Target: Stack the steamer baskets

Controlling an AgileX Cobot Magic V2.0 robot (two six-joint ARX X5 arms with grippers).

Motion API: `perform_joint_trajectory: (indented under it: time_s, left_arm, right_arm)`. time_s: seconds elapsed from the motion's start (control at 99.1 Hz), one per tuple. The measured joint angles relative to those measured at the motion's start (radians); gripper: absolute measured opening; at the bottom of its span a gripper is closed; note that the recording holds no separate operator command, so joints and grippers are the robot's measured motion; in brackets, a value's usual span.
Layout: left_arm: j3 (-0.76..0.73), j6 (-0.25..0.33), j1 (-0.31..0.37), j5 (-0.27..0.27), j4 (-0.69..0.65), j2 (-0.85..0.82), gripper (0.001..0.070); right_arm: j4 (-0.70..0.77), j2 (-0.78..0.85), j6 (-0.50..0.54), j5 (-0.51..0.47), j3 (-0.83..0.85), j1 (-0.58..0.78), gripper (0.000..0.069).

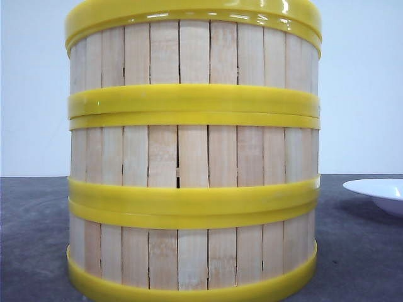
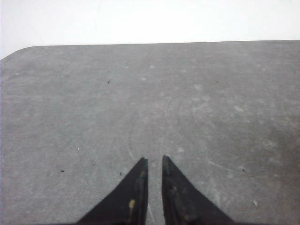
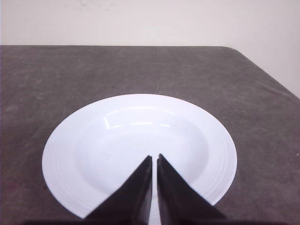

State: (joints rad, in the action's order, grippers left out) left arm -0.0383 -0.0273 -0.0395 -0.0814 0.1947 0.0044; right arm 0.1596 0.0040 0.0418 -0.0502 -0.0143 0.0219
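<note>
Steamer baskets [image 1: 192, 157] stacked three high, apart from both near-closed, empty fingers [image 2: 140, 180] [image 3: 143, 180].

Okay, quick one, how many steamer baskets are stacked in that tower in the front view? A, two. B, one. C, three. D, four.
C: the stack of steamer baskets shows three tiers of bamboo slats, divided by two doubled yellow rim bands, with a yellow rim at the top and another at the bottom.

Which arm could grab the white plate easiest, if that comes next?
Probably the right. The right tool points straight at the white plate, which sits right of the stacked steamer baskets. The left tool faces only table.
</note>
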Motion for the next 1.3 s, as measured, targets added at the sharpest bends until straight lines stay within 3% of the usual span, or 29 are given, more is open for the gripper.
perform_joint_trajectory:
  time_s: [1.302]
  left_arm:
    - [0.0,0.0,0.0,0.0,-0.001,0.0,0.0028]
  right_arm:
    - [-0.056,0.0,0.0,-0.002,0.0,0.0,0.0015]
